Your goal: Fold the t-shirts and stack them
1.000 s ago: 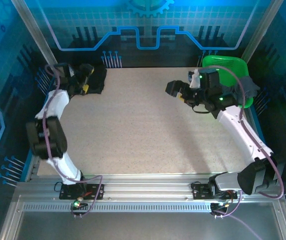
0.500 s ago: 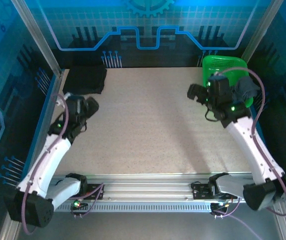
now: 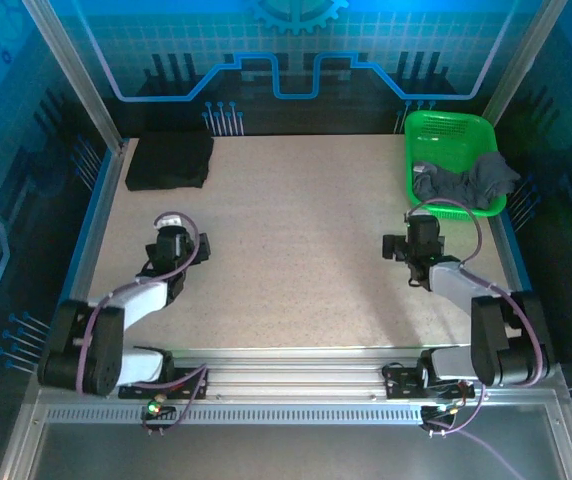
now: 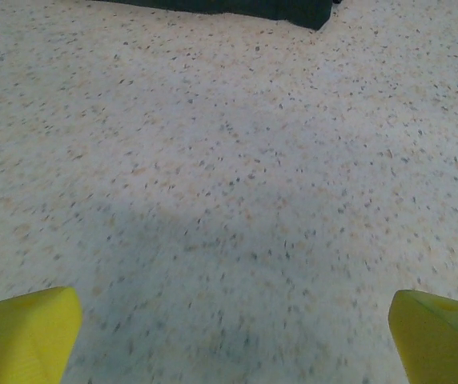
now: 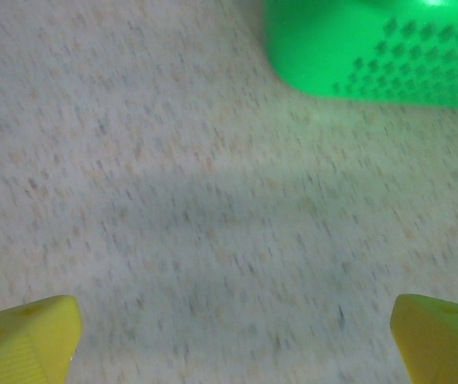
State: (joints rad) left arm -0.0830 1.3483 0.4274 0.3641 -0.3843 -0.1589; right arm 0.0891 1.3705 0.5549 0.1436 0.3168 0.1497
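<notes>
I see both arms pulled back from the far corners, now low around the middle of the surface (image 3: 296, 230): left arm (image 3: 151, 292), right arm (image 3: 448, 277), jaws on each wide and empty. The black t-shirt (image 3: 169, 161) lies at the far left corner, folded as far as I can tell. The grey t-shirt (image 3: 466, 182) sits crumpled in the green basket (image 3: 446, 127) at the far right corner, so I judge it comes next.

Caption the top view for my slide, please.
Left gripper, right gripper open; black t-shirt folded, grey t-shirt in basket.

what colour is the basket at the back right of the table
Bright green, seen best from the top camera: the basket.
</notes>
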